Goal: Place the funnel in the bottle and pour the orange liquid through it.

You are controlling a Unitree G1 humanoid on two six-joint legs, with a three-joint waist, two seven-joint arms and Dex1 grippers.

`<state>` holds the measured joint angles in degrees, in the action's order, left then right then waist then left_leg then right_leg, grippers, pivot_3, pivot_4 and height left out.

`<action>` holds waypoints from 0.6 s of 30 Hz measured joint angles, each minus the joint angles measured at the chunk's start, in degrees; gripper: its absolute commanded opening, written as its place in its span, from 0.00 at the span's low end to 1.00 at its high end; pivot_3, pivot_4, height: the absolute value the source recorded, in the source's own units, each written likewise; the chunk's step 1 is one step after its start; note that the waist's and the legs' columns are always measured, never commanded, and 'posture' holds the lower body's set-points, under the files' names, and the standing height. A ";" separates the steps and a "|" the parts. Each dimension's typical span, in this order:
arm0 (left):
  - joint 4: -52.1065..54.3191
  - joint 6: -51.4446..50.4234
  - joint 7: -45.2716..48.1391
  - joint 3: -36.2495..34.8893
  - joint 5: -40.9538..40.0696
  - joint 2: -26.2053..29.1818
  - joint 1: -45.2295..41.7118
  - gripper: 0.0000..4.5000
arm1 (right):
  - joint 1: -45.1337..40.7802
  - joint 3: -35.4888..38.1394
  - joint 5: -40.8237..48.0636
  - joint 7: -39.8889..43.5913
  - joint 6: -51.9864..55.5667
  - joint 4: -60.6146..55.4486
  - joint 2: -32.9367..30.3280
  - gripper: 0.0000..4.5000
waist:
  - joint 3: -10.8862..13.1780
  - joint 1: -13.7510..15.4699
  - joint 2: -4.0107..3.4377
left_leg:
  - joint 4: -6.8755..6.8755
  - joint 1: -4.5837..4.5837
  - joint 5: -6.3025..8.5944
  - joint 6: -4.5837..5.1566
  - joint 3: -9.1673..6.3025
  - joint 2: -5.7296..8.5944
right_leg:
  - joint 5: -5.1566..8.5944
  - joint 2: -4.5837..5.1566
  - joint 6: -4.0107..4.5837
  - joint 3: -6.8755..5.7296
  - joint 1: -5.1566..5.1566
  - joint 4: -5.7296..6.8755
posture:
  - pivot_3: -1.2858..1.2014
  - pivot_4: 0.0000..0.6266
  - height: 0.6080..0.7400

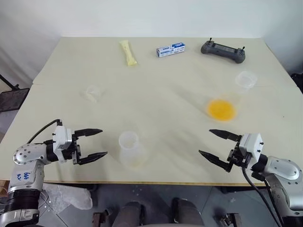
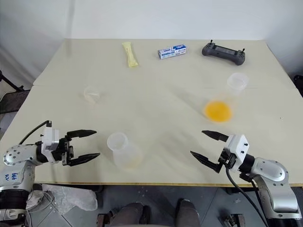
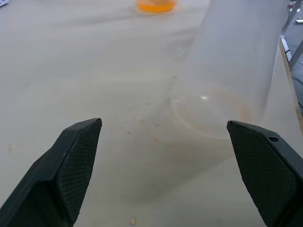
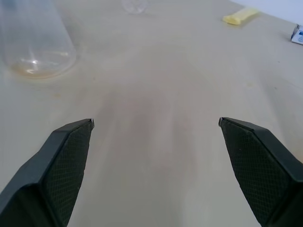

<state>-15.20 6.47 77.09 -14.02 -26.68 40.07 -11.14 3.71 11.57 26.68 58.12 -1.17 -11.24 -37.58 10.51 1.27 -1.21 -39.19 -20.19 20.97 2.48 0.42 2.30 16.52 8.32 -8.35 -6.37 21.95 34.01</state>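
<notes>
No step is showing as done: both the left gripper (image 1: 97, 143) and right gripper (image 1: 214, 144) are hovering with jaws released and holding nothing, the small clear plastic funnel (image 1: 93, 93) is lying on the pale bench (image 1: 156, 80) well apart from the clear conical bottle (image 1: 130, 148), and the orange liquid (image 1: 221, 109) is sitting unpoured in its tall clear cup (image 1: 239, 90).

The scene is evenly and brightly lit. Only soft, faint shadows are cast on the table (image 1: 156, 85). In the left wrist view the bottle (image 3: 227, 71) is blurred.
</notes>
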 measured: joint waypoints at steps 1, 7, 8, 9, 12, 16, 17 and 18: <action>-0.35 -0.06 -0.05 0.00 -0.02 -0.20 -0.21 1.00 | -0.11 0.00 -0.17 -0.06 0.00 0.00 0.00 0.99 | 0.00 0.00 0.00 | 0.00 0.00 0.00 0.00 0.00 0.00 | 0.00 0.00 0.00 0.00 0.00 0.00 | 0.52 0.24 1.00; -0.46 -8.33 -5.97 -0.07 -0.52 -0.47 -1.93 1.00 | -1.45 0.00 -0.27 0.04 0.09 0.28 -0.11 0.99 | 0.00 0.02 0.01 | -0.02 0.00 -0.01 0.01 -0.01 0.01 | -0.01 0.00 -0.01 0.01 0.00 0.04 | 0.52 0.24 1.00; 0.76 -11.63 -8.31 -0.16 -0.99 -0.48 -1.98 1.00 | -1.87 -0.01 -0.28 0.15 0.14 0.56 -0.22 0.99 | 0.01 -0.01 0.03 | -0.02 0.00 -0.01 0.01 -0.01 0.01 | -0.01 0.00 -0.01 0.01 0.00 0.05 | 0.52 0.24 1.00; 1.66 -13.02 -9.81 -0.26 -1.13 -0.49 -2.05 1.00 | -2.28 -0.01 -0.29 0.26 0.18 0.72 -0.30 0.99 | 0.02 -0.02 0.04 | -0.02 0.00 -0.01 0.01 -0.01 0.01 | -0.01 0.00 -0.01 0.02 0.00 0.05 | 0.52 0.24 1.00; 4.22 -13.24 -12.63 -1.05 -1.12 -0.64 -1.81 1.00 | -3.82 -0.12 -0.31 0.72 0.22 2.00 -0.37 0.99 | 0.02 -0.04 0.04 | -0.02 0.01 -0.01 0.01 -0.02 0.01 | -0.01 0.00 -0.01 0.02 0.01 0.06 | 0.52 0.24 1.00; 8.00 -11.25 -11.55 -3.38 -1.27 0.10 3.86 1.00 | -5.67 -1.03 -0.44 1.90 0.41 3.88 -0.40 0.99 | 0.02 -0.59 0.05 | -0.01 0.00 0.01 -0.01 -0.01 -0.02 | -0.01 0.00 -0.01 0.02 0.03 0.03 | 0.52 0.24 1.00; 8.61 -10.97 -10.91 -3.73 -1.34 0.57 5.43 1.00 | -5.82 -1.17 -0.45 2.11 0.49 4.19 -0.40 0.99 | 0.03 -0.78 0.05 | -0.01 0.00 0.01 -0.02 -0.02 -0.03 | -0.01 0.00 -0.01 0.01 0.02 0.03 | 0.52 0.24 1.00; 9.86 -10.75 -10.46 -4.68 -1.39 1.10 7.65 1.00 | -6.43 -1.66 -0.53 2.41 0.66 4.89 -0.40 0.99 | 0.03 -0.96 0.07 | -0.01 -0.01 0.01 -0.02 -0.03 -0.03 | -0.01 0.00 -0.01 0.01 0.02 0.00 | 0.52 0.24 1.00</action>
<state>-5.34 -4.28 66.63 -18.70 -28.08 41.17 -3.48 -2.72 9.90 26.14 60.52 -0.51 -6.35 -37.98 10.54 0.31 -1.14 -39.20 -20.21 20.98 2.46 0.39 2.26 16.51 8.32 -8.36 -6.35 21.97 34.01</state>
